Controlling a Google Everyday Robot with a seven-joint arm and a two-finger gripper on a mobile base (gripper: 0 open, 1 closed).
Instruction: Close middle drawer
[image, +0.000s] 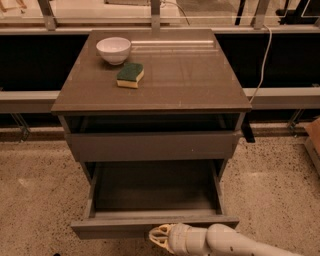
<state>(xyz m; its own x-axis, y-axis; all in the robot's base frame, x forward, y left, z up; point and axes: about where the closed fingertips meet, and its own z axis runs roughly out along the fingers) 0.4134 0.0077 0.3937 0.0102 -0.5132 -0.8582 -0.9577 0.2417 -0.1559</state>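
Observation:
The middle drawer (110, 228) is pulled far out of the grey-brown cabinet (190, 80), and its grey inside is bare. My gripper (159, 237) is at the bottom of the view, right at the drawer's slab front, just below its lower edge and a little left of centre. The white arm (235, 242) runs off to the lower right. The lowest drawer is hidden under the open one.
The uppermost drawer (150, 146) stands slightly ajar. A white bowl (113, 50) and a green-yellow sponge (130, 75) sit on the cabinet top. A white cable (263, 55) hangs at the right. A brown box (314, 137) is at the right edge. The floor is speckled.

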